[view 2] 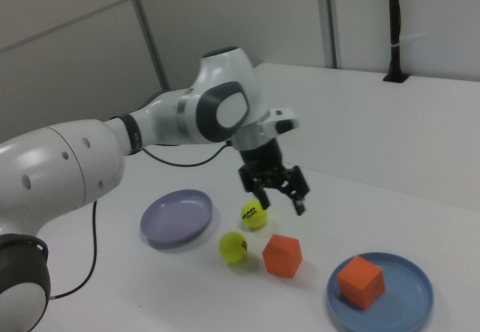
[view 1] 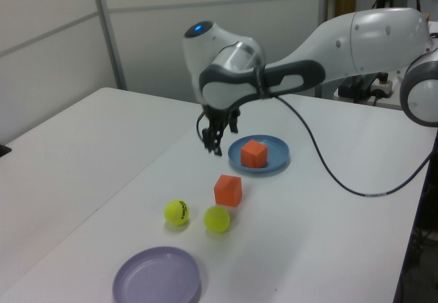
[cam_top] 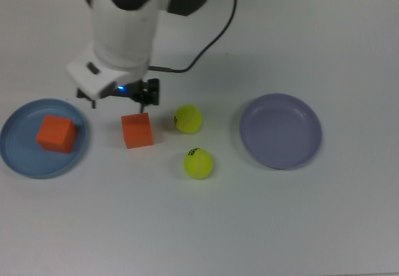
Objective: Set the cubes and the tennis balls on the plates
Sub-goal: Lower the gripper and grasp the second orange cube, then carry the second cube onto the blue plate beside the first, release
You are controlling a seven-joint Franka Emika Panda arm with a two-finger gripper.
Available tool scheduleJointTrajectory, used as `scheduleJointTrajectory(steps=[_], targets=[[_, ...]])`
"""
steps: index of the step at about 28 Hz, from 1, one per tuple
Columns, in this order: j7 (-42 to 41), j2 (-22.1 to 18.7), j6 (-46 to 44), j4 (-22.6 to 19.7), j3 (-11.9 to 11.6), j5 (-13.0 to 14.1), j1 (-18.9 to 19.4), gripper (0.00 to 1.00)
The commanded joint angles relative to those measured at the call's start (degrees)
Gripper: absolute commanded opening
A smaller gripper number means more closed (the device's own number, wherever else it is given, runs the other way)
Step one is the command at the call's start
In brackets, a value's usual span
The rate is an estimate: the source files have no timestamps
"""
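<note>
One cube [cam_top: 56, 133] already lies on the blue plate [cam_top: 15, 158] near the table's [cam_top: 312, 226] left edge in the top view. The second cube [cam_top: 137, 130] sits on the table just beside that plate, toward the middle. The two balls [cam_top: 188, 118] [cam_top: 198, 162] lie a little further on, and the purple plate [cam_top: 280, 131] is empty, well apart toward the top view's right.

The gripper [view 2: 280, 188] hangs above the second cube with its fingers spread wide and nothing between them.

The step in hand is probably to take this second cube. To do it well, the gripper should come straight down with one finger on each of two opposite flat faces, not on the corners. The cube stands slightly turned in the top view, so the wrist should turn to match. The balls are close and can roll, so the fingers should keep away from them.

In the top view the arm covers the fingertips, and it hides part of the table's far edge. The print on the balls is too small to read there, but on one ball it can be read in the right view.
</note>
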Motion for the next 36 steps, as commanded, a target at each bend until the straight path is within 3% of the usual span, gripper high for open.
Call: scheduleJointTrajectory(steps=[1,16,17,18,19,20,21,25,28,31,36], targets=[[0.43,0.79,-0.77,-3.58,-0.44,-0.11,2.43,1.0],[3.24,8.96,3.71,-3.84,-0.45,-8.72,3.05,1.0],[3.51,9.23,3.89,-3.84,-0.45,-9.16,3.05,0.97],[3.77,9.4,3.89,-3.84,-0.45,-9.59,3.05,0.82],[3.86,9.67,4.06,-3.75,-0.45,-9.69,3.05,0.29],[4.03,9.67,4.07,-3.75,-0.45,-9.43,3.05,0.07],[4.04,9.67,4.07,-3.67,-0.45,-9.25,3.05,0.0],[4.12,8.97,4.24,-3.23,-0.36,-8.9,2.96,0.0],[3.95,8.18,4.24,-0.43,-0.79,-7.06,2.09,0.0],[3.33,6.33,4.33,2.22,-1.24,-3.37,-0.98,0.0],[2.01,5.01,4.77,4.42,-1.24,-2.13,-5.73,0.0]])
